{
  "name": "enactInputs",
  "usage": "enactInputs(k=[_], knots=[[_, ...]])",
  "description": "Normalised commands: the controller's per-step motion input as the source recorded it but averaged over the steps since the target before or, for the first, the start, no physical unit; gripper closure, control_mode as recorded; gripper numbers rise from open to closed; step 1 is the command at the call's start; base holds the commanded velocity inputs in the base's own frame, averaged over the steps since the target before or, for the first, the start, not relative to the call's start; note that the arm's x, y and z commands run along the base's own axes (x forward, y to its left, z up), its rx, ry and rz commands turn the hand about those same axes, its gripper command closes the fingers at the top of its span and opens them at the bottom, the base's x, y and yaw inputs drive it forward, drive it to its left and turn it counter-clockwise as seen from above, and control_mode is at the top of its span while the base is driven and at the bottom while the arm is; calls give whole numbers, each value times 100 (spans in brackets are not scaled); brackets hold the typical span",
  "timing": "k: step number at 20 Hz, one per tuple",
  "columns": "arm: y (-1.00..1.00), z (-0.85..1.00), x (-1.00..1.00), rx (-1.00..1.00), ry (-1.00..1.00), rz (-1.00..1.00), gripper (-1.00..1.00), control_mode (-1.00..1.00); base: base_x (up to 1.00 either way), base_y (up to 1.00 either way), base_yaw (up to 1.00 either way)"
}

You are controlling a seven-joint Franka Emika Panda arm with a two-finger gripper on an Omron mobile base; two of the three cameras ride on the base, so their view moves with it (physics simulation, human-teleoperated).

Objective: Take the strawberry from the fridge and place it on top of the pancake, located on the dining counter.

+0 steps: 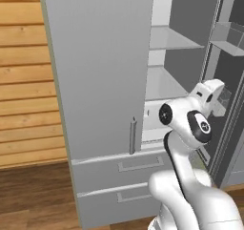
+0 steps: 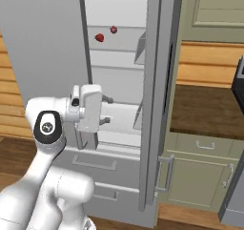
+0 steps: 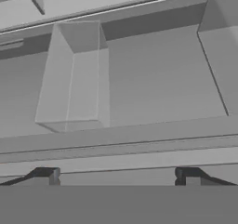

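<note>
A white Franka arm faces the open fridge (image 2: 57,43), its gripper (image 2: 107,110) level with a lower pale shelf and its two dark fingertips spread wide with nothing between them. The strawberry (image 2: 99,37), a small red fruit, sits on a higher shelf inside the compartment, with a second small red item (image 2: 113,29) just beside it, further back and to the right. In the right base view the fruit lies well above the gripper and about in line with it side to side, so the reach looks to turn mainly on lifting the hand. The strawberry is too small to show any long axis. The hand view looks at the grey inner face of the open door (image 3: 153,74) and one of its bins (image 3: 74,79); by that, the hand appears turned away from the fruit.
</note>
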Motion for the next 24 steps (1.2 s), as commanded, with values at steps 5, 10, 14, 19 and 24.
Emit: enactInputs(k=[5, 10, 14, 19, 24], knots=[[100, -3, 52, 60, 2, 2, -100, -100, 0, 0, 0], [100, -1, 58, 80, 0, 0, -100, -100, 0, 0, 0], [62, -24, 71, 85, 1, -1, -100, -100, 0, 0, 0], [0, -74, 27, 92, 14, -10, -100, -100, 0, 0, 0], [32, -55, 10, 36, -9, -7, -100, -100, 0, 0, 0]])
